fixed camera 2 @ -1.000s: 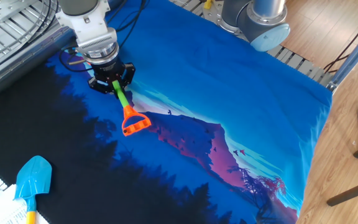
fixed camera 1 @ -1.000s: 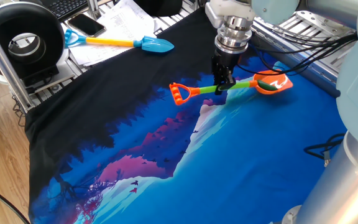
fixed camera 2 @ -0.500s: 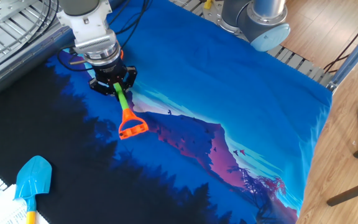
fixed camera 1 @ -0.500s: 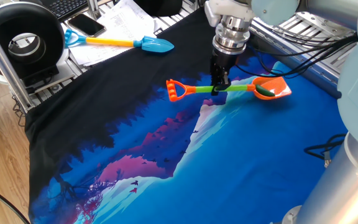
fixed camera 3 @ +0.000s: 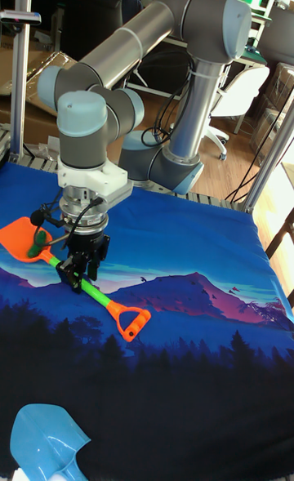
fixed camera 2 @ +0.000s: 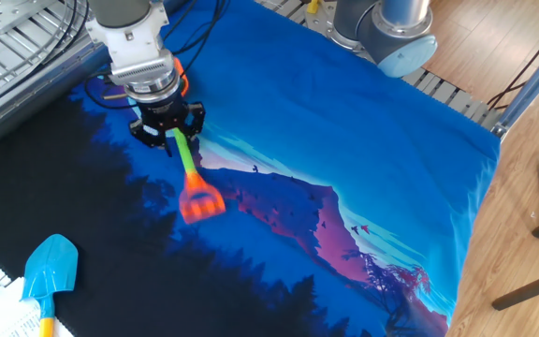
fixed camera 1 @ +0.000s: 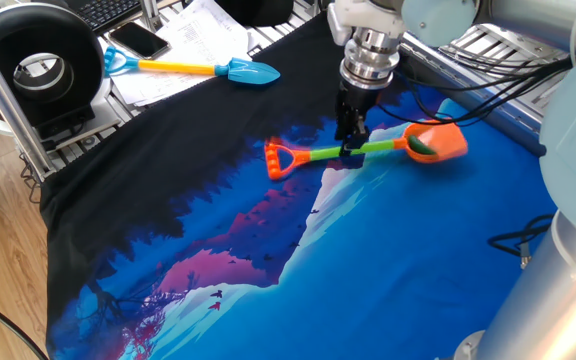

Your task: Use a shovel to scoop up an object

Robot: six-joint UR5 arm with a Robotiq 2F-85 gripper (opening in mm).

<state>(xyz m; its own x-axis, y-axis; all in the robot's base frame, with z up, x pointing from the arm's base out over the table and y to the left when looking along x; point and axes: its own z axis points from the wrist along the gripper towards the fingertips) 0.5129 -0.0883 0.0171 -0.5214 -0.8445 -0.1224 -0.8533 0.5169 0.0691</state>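
As the shovel [fixed camera 1: 353,152] moved, its blade tilted, cradling the object [fixed camera 1: 418,146].

The shovel [fixed camera 1: 363,152] looks like smooth, slightly glossy plastic, as does the blue toy shovel [fixed camera 1: 196,68]; the table cloth [fixed camera 1: 268,250] is printed fabric with a soft sheen; the arm [fixed camera 3: 147,40] has smooth painted grey shells; the floor [fixed camera 2: 522,215] is wood.

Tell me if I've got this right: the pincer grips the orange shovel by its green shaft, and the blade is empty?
Not quite. The pincer does grip the shovel by its green shaft, but the blade carries a small dark green ball, as one fixed view shows.
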